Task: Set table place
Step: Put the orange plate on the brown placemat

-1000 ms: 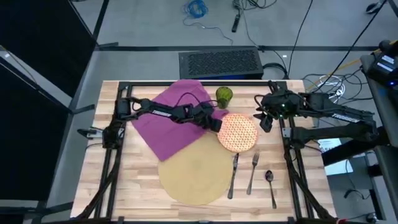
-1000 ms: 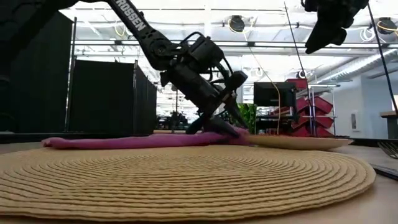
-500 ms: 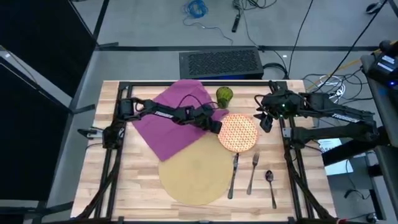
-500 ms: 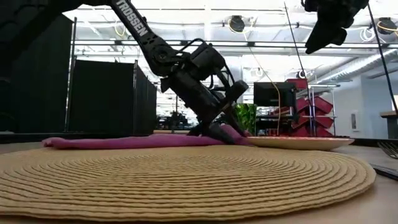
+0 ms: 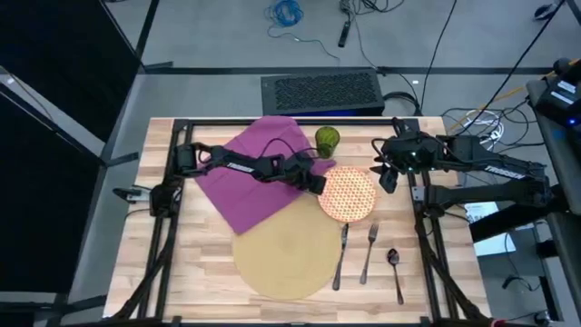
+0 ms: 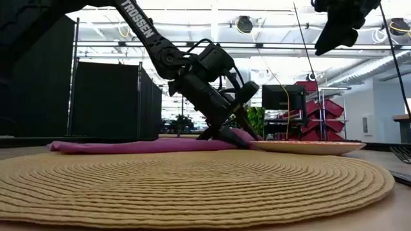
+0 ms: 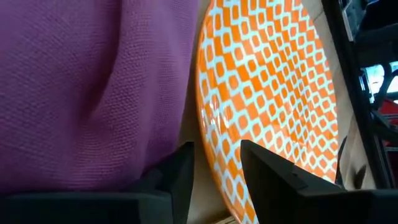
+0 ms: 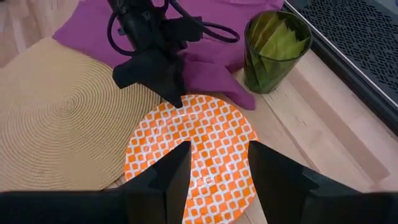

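Observation:
The round tan mat, the place (image 5: 286,252), lies flat on the near middle of the wooden table (image 5: 182,282). An orange-and-cream lattice plate (image 5: 348,193) lies flat at its far right edge. My left gripper (image 5: 319,183) reaches across a purple cloth (image 5: 250,177) and is open. Its fingertips are low at the plate's left rim, which runs between the fingers in the left wrist view (image 7: 217,177). My right gripper (image 5: 388,179) is open and hovers right of the plate, touching nothing (image 8: 214,180). My left gripper comes slanting down from the table's left. One finger (image 7: 273,177) is over the plate's patterned top and the other (image 7: 177,177) is outside the rim (image 7: 208,155), by the cloth. I cannot tell whether either finger touches the rim. The plate lies flat.
A green glass (image 5: 327,140) with something leafy inside stands behind the plate, next to the cloth. A knife (image 5: 340,257), a fork (image 5: 369,252) and a spoon (image 5: 395,272) lie right of the mat. A black metal frame (image 5: 272,121) runs along the table's edges.
My left gripper has shifted slightly at the plate's left rim, and its wrist has tipped a little. Its fingertips have stayed low by the table. The plate and the mat lie as before.

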